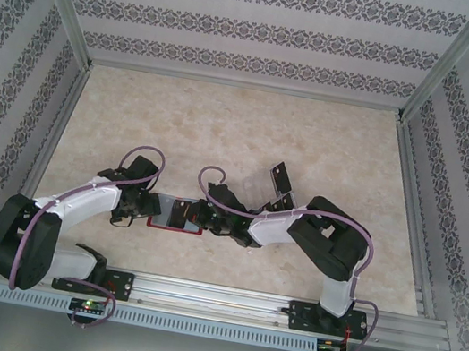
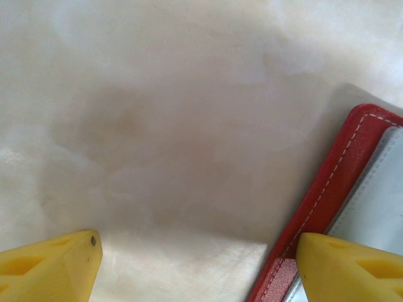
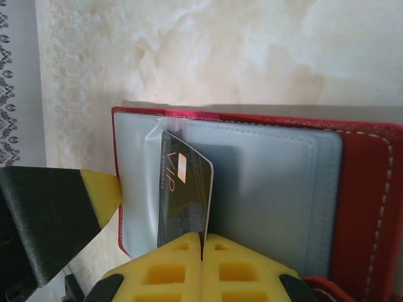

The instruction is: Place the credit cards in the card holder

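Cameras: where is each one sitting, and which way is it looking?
Top external: above and behind the arms, looking down on the table; both arms show, left claw and right claw at the red card holder.
Left wrist: on the left arm, looking down at table and holder's corner; its yellow fingers show.
Right wrist: on the right arm, facing the holder's grey pocket; its claw shut on a VIP credit card.
Shared: both wrist views show the card holder.
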Controlling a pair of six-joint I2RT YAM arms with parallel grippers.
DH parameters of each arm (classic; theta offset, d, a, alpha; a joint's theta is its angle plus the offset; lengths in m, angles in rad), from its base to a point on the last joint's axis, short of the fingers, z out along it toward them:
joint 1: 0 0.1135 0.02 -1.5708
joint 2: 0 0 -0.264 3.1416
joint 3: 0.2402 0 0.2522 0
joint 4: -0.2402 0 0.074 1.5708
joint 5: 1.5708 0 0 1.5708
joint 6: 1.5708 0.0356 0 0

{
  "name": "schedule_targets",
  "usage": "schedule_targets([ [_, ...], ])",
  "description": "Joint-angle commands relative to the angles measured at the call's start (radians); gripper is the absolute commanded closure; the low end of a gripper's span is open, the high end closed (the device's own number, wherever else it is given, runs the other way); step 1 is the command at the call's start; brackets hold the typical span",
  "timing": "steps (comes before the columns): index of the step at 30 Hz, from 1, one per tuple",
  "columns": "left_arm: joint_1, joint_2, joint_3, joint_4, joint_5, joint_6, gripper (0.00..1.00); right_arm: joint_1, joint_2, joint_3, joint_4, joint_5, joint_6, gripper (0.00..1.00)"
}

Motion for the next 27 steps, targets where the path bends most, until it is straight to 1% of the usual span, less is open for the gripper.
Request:
schedule_targets([
  [1,-0.011,0.022,-0.013,0.014,0.015,-0.003,0.18,0.003,-0.020,-0.035,-0.060,-0.001,0.006,1.00],
  [7,-0.011,0.026,-0.010,0.016,0.015,-0.001,0.18,0.004,-0.030,-0.047,-0.053,0.001,0.016,1.00],
  [15,-0.012,0.028,-0.012,0.016,0.017,-0.003,0.18,0.005,0.027,0.008,-0.052,-0.033,0.015,1.00],
  [27,-0.011,0.026,-0.014,0.021,0.021,-0.002,0.18,0.002,0.069,0.072,-0.070,-0.038,0.008,1.00],
])
